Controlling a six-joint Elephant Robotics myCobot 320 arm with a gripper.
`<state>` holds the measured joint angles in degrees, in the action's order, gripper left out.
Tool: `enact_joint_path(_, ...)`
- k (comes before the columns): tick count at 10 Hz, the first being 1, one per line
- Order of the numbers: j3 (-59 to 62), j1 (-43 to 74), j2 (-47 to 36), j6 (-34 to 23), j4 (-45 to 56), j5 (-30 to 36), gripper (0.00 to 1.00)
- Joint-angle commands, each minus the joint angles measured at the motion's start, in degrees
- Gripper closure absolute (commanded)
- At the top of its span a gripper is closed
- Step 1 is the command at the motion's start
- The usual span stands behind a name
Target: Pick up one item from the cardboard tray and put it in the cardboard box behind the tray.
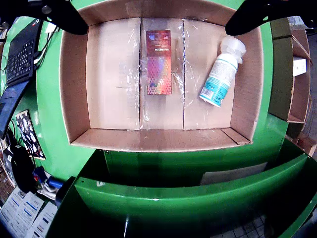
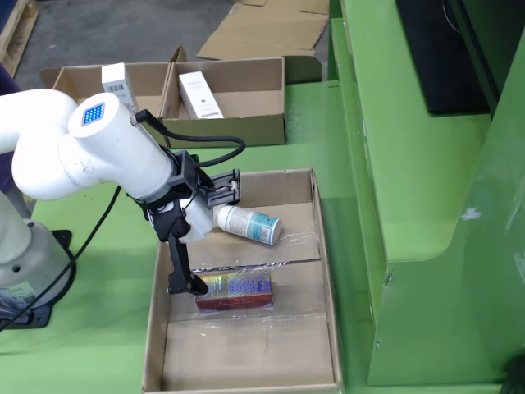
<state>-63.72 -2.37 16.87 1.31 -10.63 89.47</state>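
A green surface (image 2: 303,123) is carrying a cardboard tray (image 2: 326,271) holding a shiny box (image 2: 235,290) and a white bottle (image 2: 248,224); the gripper (image 1: 158,15) is hanging above, spread wide and empty.

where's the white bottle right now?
The white bottle lies on its side in the tray's right part in the wrist view, right of the shiny box; no fingers touch it.

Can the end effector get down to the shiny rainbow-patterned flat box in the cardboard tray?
Probably yes: the end effector hangs open above the shiny rainbow-patterned flat box, nothing covers it, and the white bottle lies apart.
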Motion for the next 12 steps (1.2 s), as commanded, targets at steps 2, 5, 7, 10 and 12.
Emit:
enact_joint_path(2,12.47,0.0,5.62,-0.36,3.55,0.79,0.0)
enact_joint_path(5,15.69,0.07,7.7,-0.56,4.76,1.19,0.0)
enact_joint_path(7,21.48,0.12,10.69,-0.87,8.26,1.65,0.0)
enact_joint_path(10,23.25,-0.01,11.68,-1.07,9.08,1.73,0.0)
enact_joint_path(12,22.52,-0.27,13.15,-0.64,7.67,1.55,0.0)
